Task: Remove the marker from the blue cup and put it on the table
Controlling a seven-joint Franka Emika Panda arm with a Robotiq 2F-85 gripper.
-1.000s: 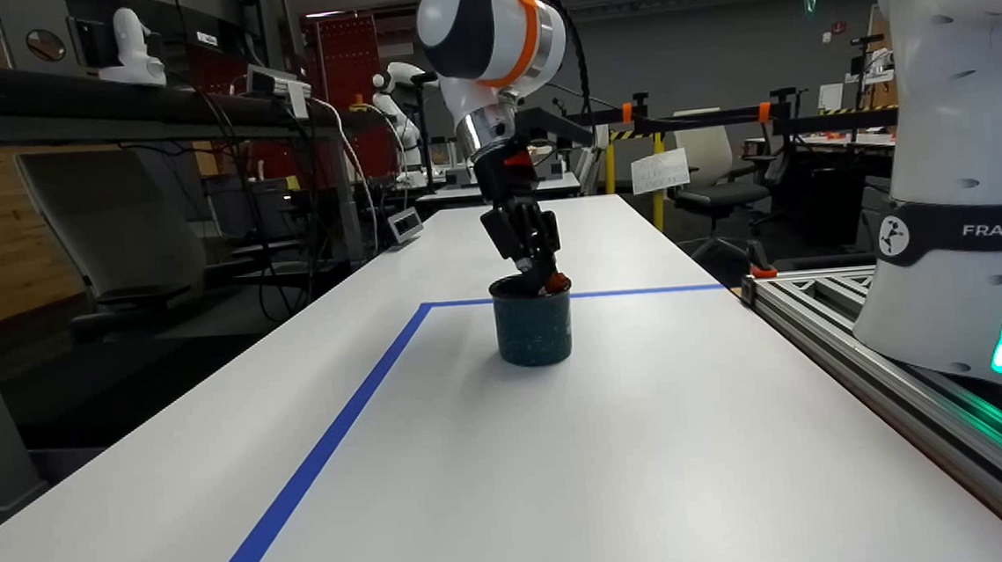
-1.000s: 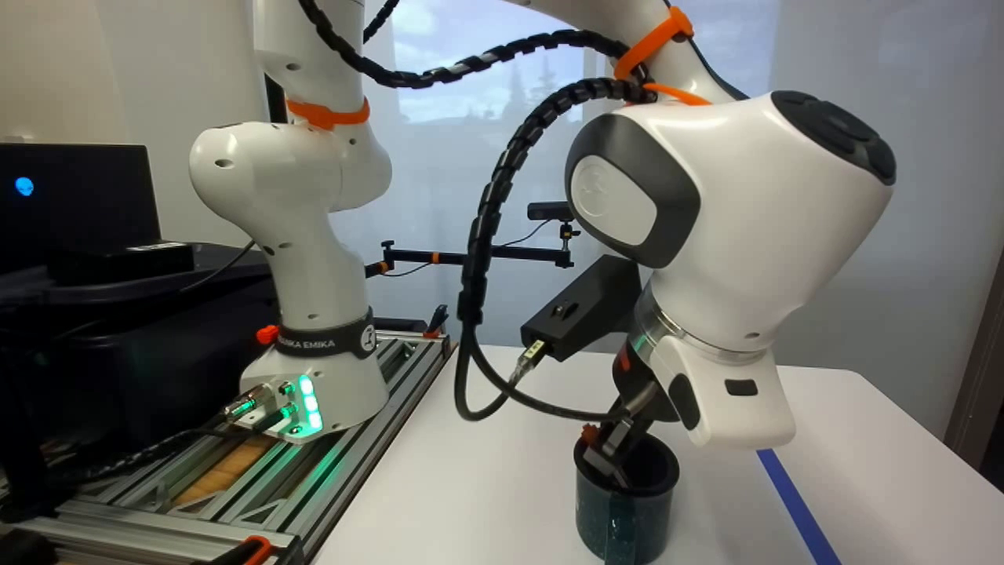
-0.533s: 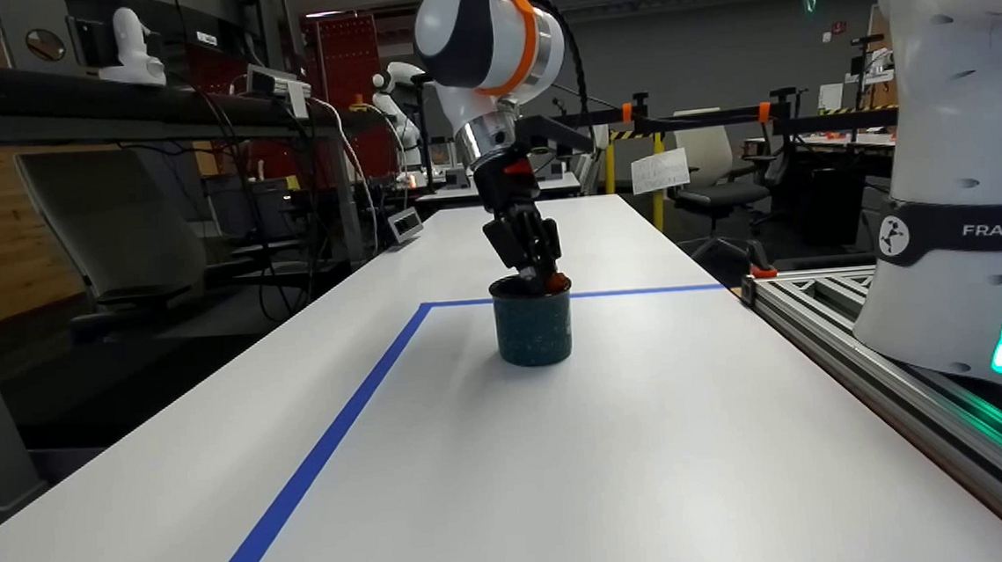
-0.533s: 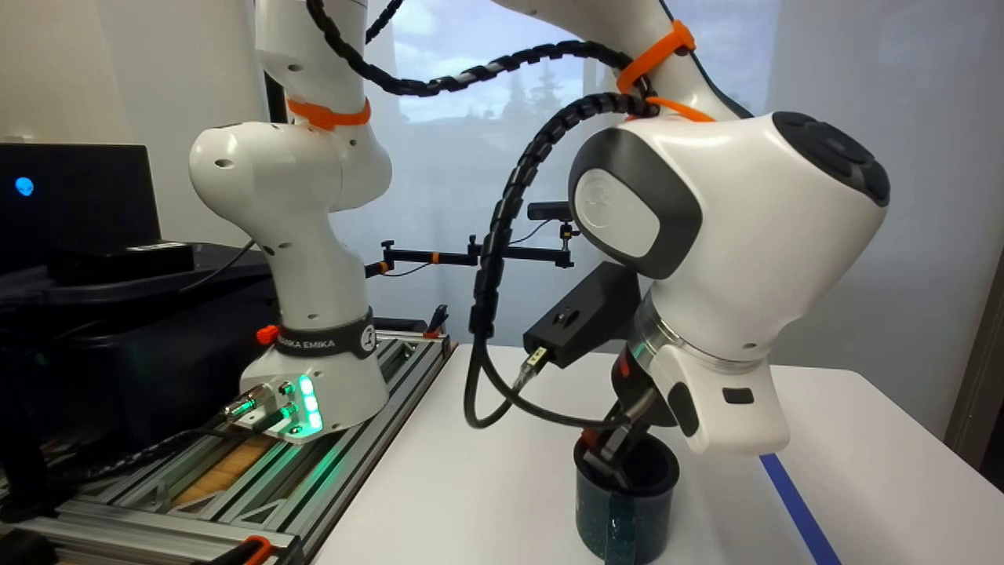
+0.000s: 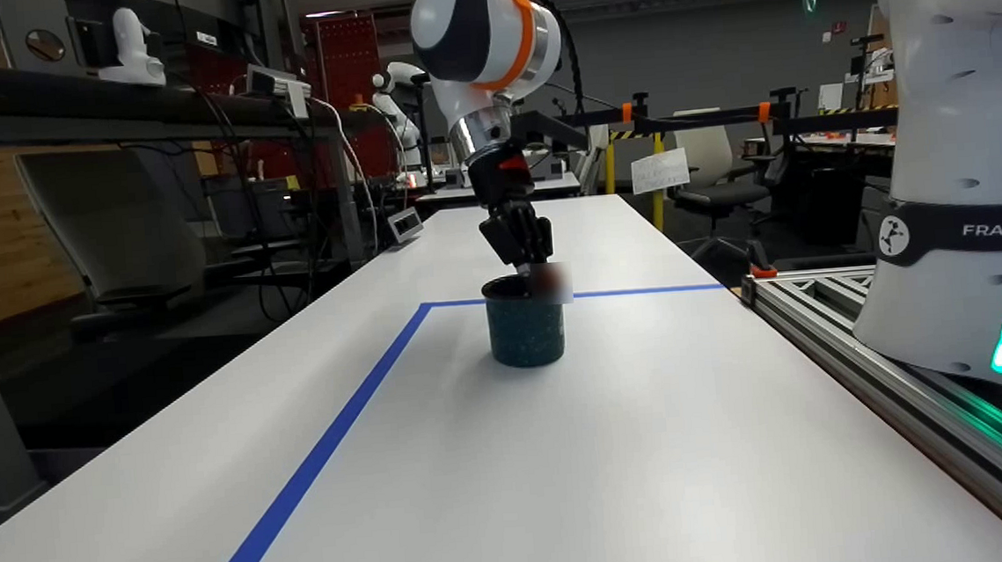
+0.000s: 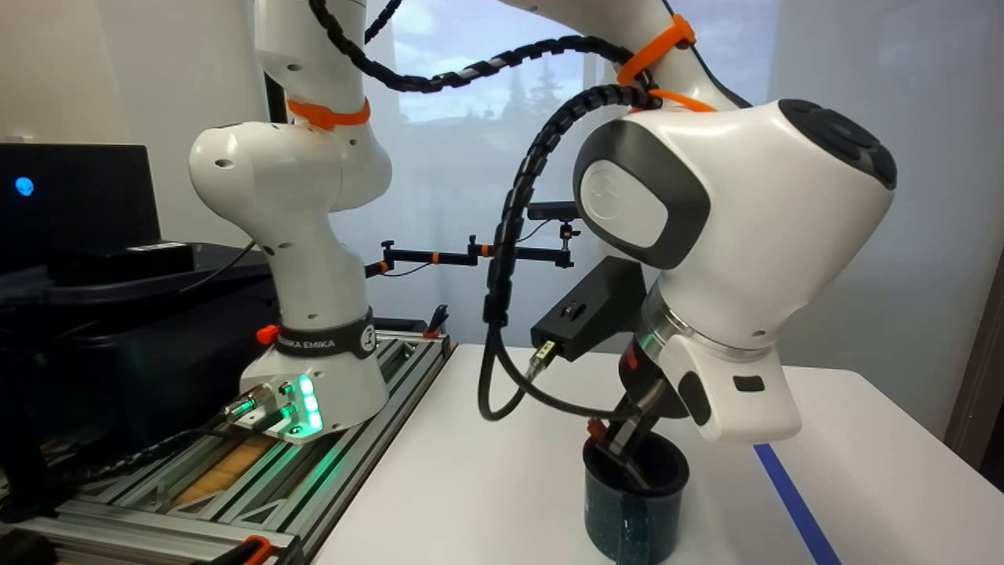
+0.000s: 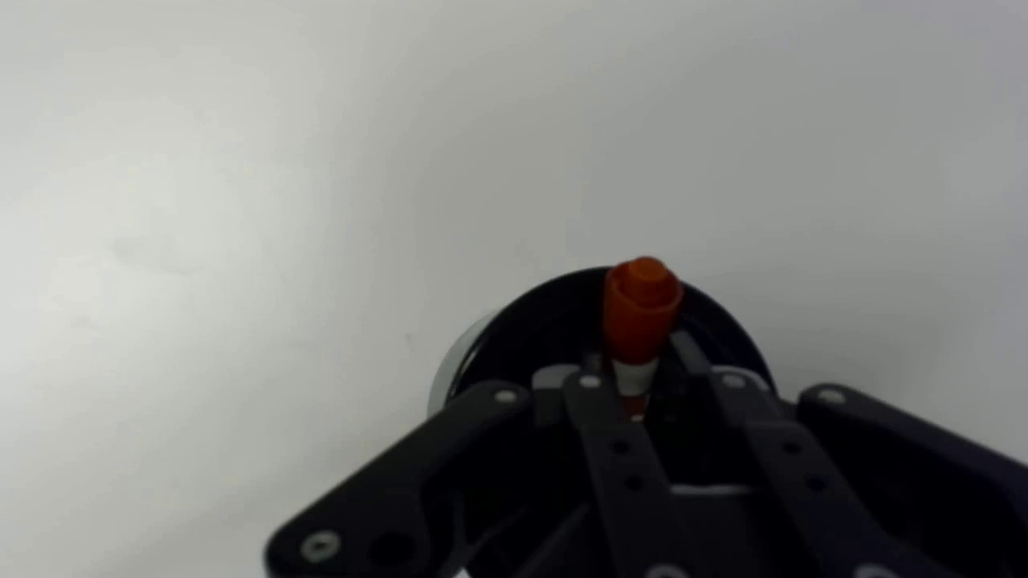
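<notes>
The gripper (image 7: pixel 640 361) held the marker (image 7: pixel 640 321), whose lower part was inside the blue cup (image 6: pixel 634 522).

The wrist view showed the fingers (image 7: pixel 735 397) clenched on either side of the marker, just below its red-orange end (image 7: pixel 644 293); in an exterior view that end (image 6: pixel 597 429) stood above the rim, on the side toward the long edge of the table (image 5: pixel 654 455) that ran beside the metal rail (image 5: pixel 827 337). The lower end was hidden within the cup. The cup stood upright between the table's two long edges, inside the corner made by the blue tape (image 5: pixel 331 438). The robot arm (image 6: pixel 753 227) leaned over it, the gripper slanting into its mouth.
</notes>
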